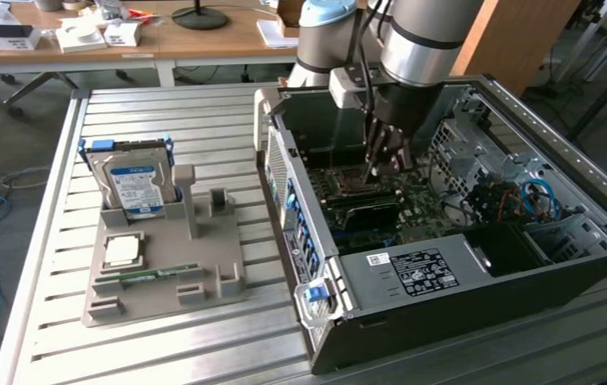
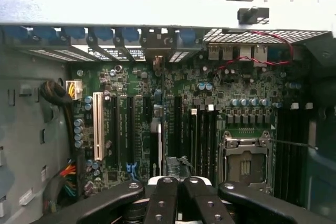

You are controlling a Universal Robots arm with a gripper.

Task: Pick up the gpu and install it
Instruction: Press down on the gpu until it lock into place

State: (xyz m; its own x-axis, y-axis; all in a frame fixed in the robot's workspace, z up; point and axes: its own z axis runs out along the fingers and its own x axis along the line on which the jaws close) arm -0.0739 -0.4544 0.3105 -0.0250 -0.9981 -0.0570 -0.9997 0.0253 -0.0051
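Jaws together, gripper (image 1: 386, 163) inside computer case (image 1: 560, 265), wrist view reveals motherboard (image 2: 199, 114) slots

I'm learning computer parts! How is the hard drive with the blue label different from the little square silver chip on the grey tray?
The hard drive stands upright in the grey tray; the square chip lies flat on it. The hard drive is bigger and oblong; the square chip is smaller. The hard drive wears a blue label; the square chip's top is plain silver. Both are silvery and sit outside the computer case.
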